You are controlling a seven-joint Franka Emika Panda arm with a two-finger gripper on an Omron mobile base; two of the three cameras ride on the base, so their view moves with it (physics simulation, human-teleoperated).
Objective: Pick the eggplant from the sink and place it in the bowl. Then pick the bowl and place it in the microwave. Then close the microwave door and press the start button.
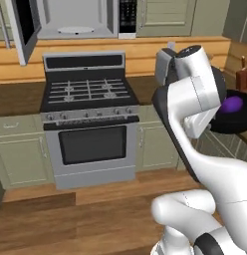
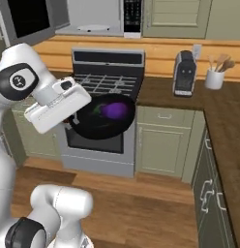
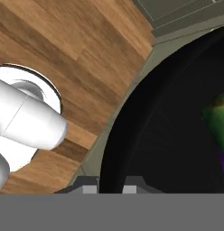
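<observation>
End effector [image 3: 109, 187] nearest lens, pinched on rim of bowl [image 2: 101, 117], held in air before stove [image 1: 88, 94], above wooden floor [image 1: 70, 219]. Microwave [image 1: 75, 17] far, top, microwave door [image 1: 21, 27] swung open left, white turntable [image 1: 75, 30] inside. Eggplant [image 2: 114, 110] lying inside bowl, purple, green stem end.

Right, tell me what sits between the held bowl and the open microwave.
In the right base view the black gas stove lies below that stretch; the bowl, eggplant inside, hangs before it, under the microwave.
</observation>
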